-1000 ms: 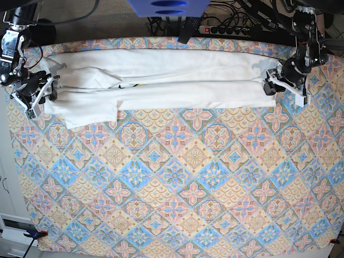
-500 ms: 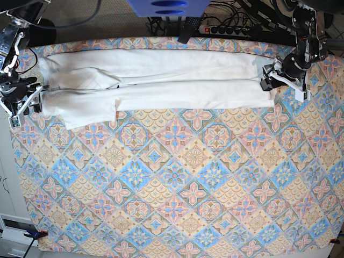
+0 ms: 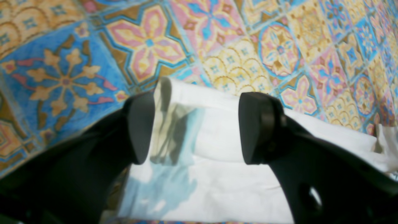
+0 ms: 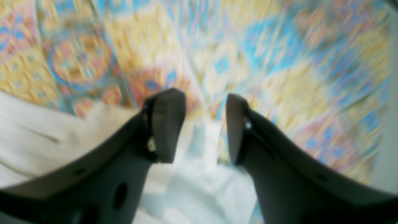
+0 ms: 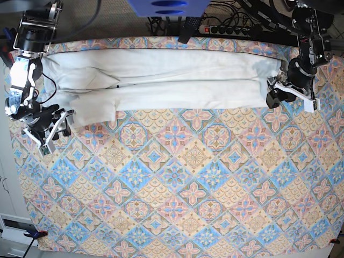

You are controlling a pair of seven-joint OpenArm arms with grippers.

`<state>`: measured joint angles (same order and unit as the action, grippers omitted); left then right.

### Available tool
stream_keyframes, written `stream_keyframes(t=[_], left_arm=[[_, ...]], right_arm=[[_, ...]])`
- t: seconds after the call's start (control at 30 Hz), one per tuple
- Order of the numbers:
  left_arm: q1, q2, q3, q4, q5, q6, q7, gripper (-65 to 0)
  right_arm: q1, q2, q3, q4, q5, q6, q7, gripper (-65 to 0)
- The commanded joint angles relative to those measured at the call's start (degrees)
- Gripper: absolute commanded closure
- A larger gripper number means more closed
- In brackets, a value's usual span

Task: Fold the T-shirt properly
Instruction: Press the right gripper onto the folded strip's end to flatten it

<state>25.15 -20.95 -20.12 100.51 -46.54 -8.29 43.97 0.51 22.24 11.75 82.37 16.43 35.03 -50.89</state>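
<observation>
White cotton fills the lower part of the left wrist view: the hem end of the large white short-sleeved T-shirt point(image 3: 217, 174) lies on the bench's patterned cloth of blue, pink and yellow tile motifs point(image 3: 149, 43). The left end effector point(image 3: 192, 130) stands wide, its two black fingers point(image 3: 140, 124) spread over the fabric edge with nothing clamped between them.

From the right wrist, the picture is smeared by motion. The right end effector point(image 4: 205, 127) shows a moderate gap between its dark fingers point(image 4: 168, 124); pale T-shirt fabric point(image 4: 40, 137) lies beneath and to the left, and whether any cloth is pinched cannot be told.

Seen from the base camera, the T-shirt point(image 5: 172, 80) stretches as a long folded band along the far edge of the patterned cloth point(image 5: 177, 183). The left end effector point(image 5: 279, 92) sits at the band's right end, and the right end effector point(image 5: 56, 126) rests just beside the sleeve corner at its left end.
</observation>
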Motion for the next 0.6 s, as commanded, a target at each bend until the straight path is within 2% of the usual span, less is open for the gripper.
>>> stream_keyframes(t=[0.0,0.4,0.57], left_arm=[[-0.14,-0.46,-0.23,1.69,-0.8,-0.72,-0.76,-41.6],[-0.14,-0.46,-0.14,1.69,-0.71,-0.72,-0.76,-41.6],[-0.14,-0.46,-0.14,1.69,-0.71,-0.72,-0.76,-41.6]], right_arm=[[2.34,1.28,-0.19,-1.09,1.11,0.36,1.44,-25.2],[10.7,1.36,-5.2,-23.6,1.11,0.36,8.92,-27.8],[11.4,1.63,-7.57,-28.7,1.03,0.36,12.08,-27.8]])
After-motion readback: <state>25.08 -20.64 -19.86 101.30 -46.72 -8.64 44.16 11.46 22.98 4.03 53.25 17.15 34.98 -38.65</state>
